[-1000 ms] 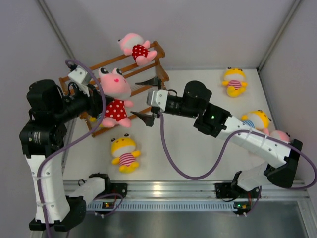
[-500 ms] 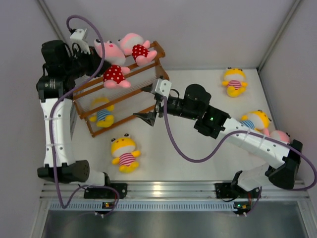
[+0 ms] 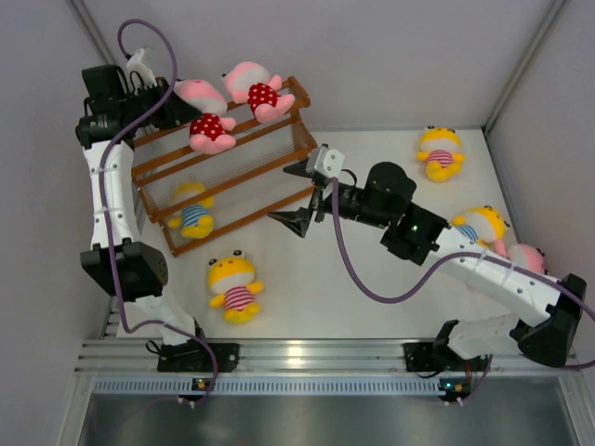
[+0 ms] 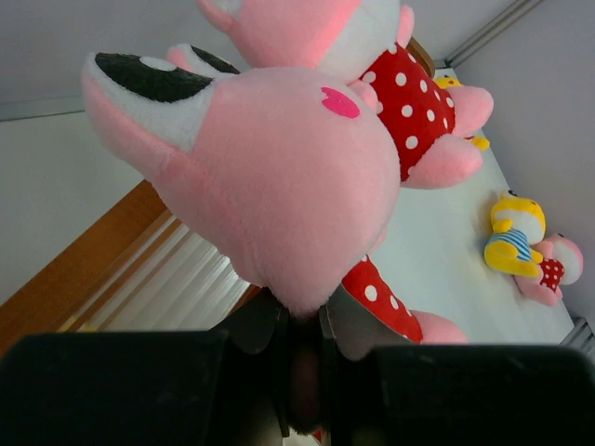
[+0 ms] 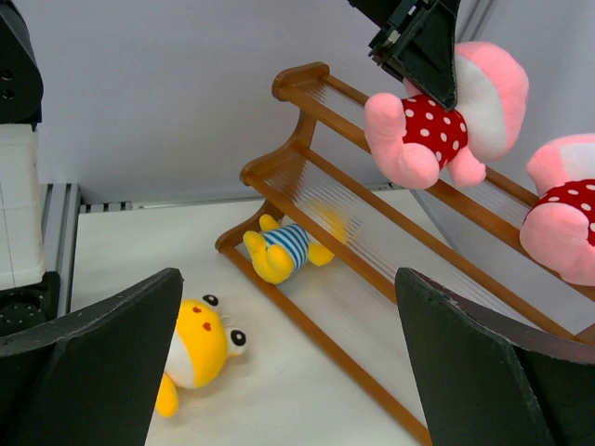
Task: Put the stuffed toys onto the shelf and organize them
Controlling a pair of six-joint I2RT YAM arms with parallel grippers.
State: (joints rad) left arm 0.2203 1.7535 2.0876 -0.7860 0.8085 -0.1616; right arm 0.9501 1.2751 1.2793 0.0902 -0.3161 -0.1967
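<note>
The top view looks down from above and behind the arm bases over the table [image 3: 288, 311] and shelf [image 3: 244, 177]. The left wrist view looks along the left gripper [image 4: 299, 321], a pink toy [image 4: 279, 177] filling it at close range. The right wrist view looks between the fingers of the right gripper [image 5: 286, 279] at the shelf ahead, farther off. All three share the top tier.

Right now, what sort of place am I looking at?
Likely a robot test cell: bare grey walls enclose a white table, robot arms are mounted on an aluminium rail, and stuffed toys lie scattered.
</note>
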